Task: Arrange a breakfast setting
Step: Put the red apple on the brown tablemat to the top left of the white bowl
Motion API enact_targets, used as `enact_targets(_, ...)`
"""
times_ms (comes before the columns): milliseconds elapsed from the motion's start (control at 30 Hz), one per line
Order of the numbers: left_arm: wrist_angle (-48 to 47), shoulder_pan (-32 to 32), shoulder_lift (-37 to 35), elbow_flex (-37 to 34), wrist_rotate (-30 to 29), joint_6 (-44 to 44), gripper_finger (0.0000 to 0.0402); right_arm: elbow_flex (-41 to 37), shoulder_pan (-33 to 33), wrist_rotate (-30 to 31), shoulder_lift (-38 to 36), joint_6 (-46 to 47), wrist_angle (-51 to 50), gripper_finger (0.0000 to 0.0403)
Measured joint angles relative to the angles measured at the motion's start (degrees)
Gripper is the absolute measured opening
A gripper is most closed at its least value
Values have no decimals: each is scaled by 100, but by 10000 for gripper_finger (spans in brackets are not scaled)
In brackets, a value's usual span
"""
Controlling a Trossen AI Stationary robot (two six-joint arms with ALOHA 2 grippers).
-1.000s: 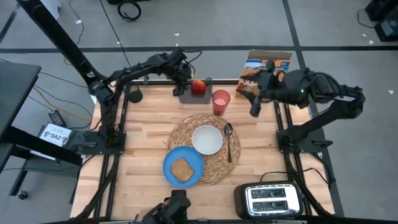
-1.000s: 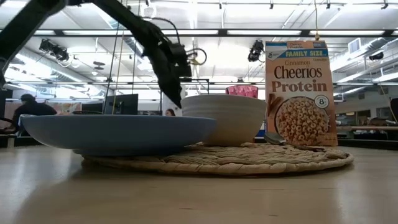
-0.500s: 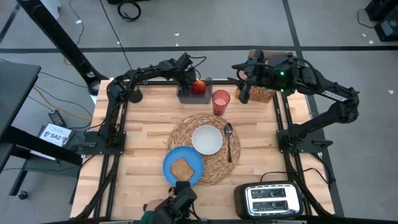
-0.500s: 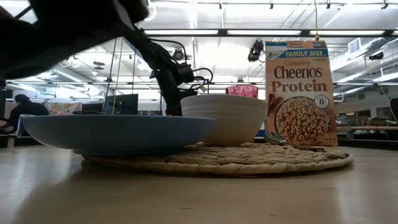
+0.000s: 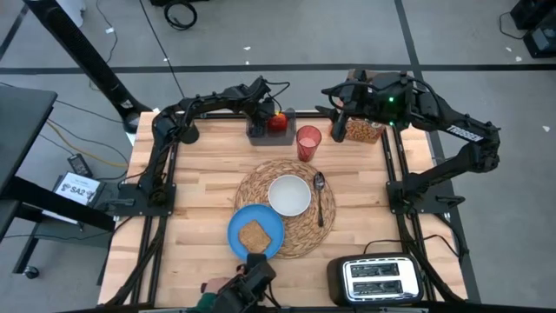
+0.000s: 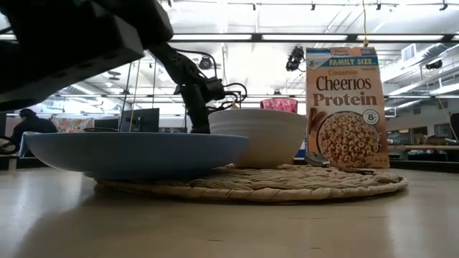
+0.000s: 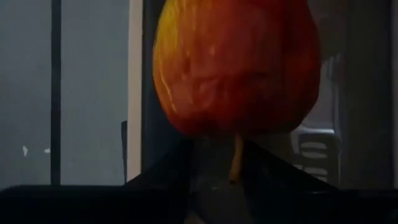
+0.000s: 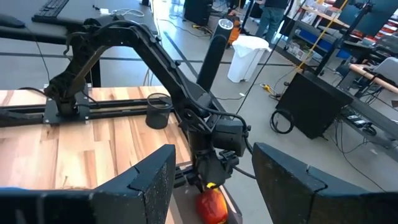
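The red apple (image 5: 277, 123) sits on the grey tray (image 5: 259, 132) at the table's far edge, and my left gripper (image 5: 271, 116) is down on it, closing at its stem. It fills the left wrist view as apple (image 7: 236, 68). My right gripper (image 5: 340, 117) hangs open and holds nothing, high above the Cheerios Protein box (image 6: 346, 107) at the far right. The white bowl (image 5: 289, 194) and the metal spoon (image 5: 320, 198) lie on the round straw placemat (image 5: 261, 187). The blue plate (image 5: 239, 228) carries the toast slice (image 5: 254, 235) and overlaps the mat's near left. The red cup (image 5: 307, 143) stands beyond the mat. My left gripper has only the apple's stem between its two fingers, which stand on either side of its stem end (image 7: 186, 134). The fingers come slanting down from the table's left. The apple rests on the grey tray, its stem (image 7: 235, 158) toward the wrist; the pads themselves are hidden.
A black-and-silver toaster (image 5: 380, 278) stands at the near right corner. A dark object and a person's hand (image 5: 243, 291) show at the near edge and loom as a blurred dark mass (image 6: 72, 36) in the low view. Bare wood lies left of the mat.
My left gripper has come down onto the apple on the tray. My right gripper has swung from over the table's right side toward the far edge and now hangs above the cereal box. The dark object at the near edge has come closer to the plate.
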Motion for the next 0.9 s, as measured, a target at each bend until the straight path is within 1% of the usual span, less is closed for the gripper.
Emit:
enact_targets(133, -107, 2, 0, 0, -2, 0, 101, 0, -2, 90, 0, -10, 25, 219)
enact_targets(333, -86, 2, 0, 0, -29, 0, 65, 0, -12, 96, 0, -18, 43, 219)
enact_targets(533, -155, -29, -43, 6, -92, -2, 20, 0, -39, 100, 0, -145, 46, 219)
enact_targets(767, -631, -191, -354, 390, -152, -4, 16, 0, -90, 100, 0, -319, 62, 219)
enact_targets(900, -1262, -342, -575, 801, -218, -6, 21, 0, -117, 89, 0, -456, 58, 219)
